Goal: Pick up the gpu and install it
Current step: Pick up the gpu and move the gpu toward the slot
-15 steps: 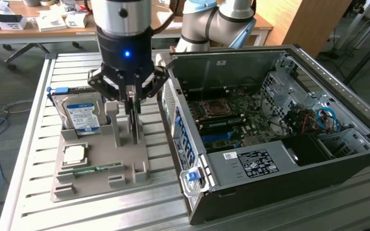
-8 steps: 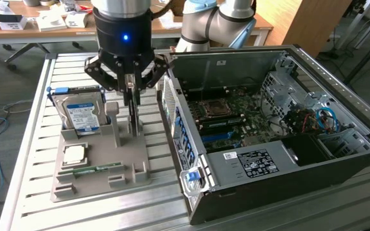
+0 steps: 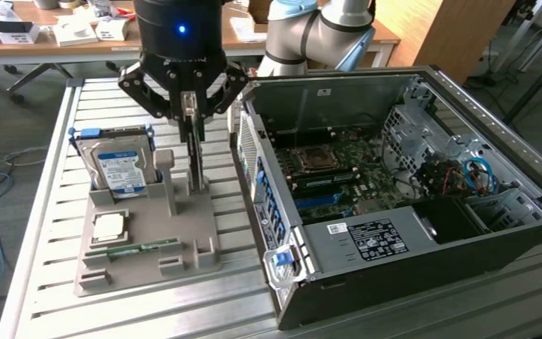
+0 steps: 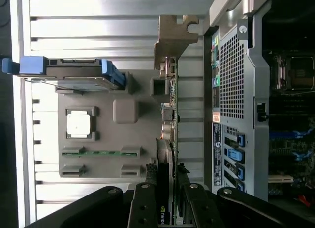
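The gpu [image 3: 197, 159] is a thin dark card standing on edge over the right side of the grey parts holder [image 3: 139, 265]. In the wrist view the gpu [image 4: 168, 114] shows edge-on, with its pale metal end bracket [image 4: 173, 37] at the far end. My gripper [image 3: 189, 116] reaches down from above, its two fingers pressed on the card's upper edge from either side, shut on it. The wrist view has my gripper [image 4: 166, 175] with one finger [image 4: 143, 203] on each face of the card. I cannot tell whether the card's lower edge still touches the holder.
The holder also carries a silver hard drive [image 3: 116, 166] with a blue label, a CPU [image 3: 109, 226] and a green RAM stick [image 3: 144, 247]. The open computer case [image 3: 394, 233] lies at the exterior view's right, motherboard [image 3: 346, 169] exposed. All rest on a slatted metal table [image 3: 50, 183].
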Action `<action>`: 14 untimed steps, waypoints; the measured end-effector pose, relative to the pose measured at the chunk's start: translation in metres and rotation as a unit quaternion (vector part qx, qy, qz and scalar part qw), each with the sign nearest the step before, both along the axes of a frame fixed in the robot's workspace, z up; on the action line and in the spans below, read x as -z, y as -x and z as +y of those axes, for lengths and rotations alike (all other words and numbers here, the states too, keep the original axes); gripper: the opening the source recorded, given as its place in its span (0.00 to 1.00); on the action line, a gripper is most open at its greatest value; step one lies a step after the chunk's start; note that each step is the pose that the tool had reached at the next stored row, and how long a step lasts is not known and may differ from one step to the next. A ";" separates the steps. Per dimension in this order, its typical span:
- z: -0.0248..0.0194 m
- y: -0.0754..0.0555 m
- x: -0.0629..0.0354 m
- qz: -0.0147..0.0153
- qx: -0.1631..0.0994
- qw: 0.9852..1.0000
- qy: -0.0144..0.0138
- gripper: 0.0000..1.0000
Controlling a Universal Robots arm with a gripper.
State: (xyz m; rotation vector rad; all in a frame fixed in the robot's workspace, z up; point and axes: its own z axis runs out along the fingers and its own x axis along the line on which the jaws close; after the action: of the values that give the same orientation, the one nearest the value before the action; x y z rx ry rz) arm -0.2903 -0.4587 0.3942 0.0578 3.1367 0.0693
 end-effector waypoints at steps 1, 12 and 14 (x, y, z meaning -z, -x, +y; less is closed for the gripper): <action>0.0000 0.000 -0.0025 0.000 0.000 1.000 0.000 0.26; 0.0000 0.000 -0.0206 0.000 -0.004 1.000 0.000 0.26; 0.0000 0.000 -0.0222 0.000 -0.004 1.000 0.000 0.26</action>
State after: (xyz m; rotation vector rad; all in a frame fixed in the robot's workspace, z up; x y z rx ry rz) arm -0.2903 -0.4586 0.4164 0.0445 3.1371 0.0692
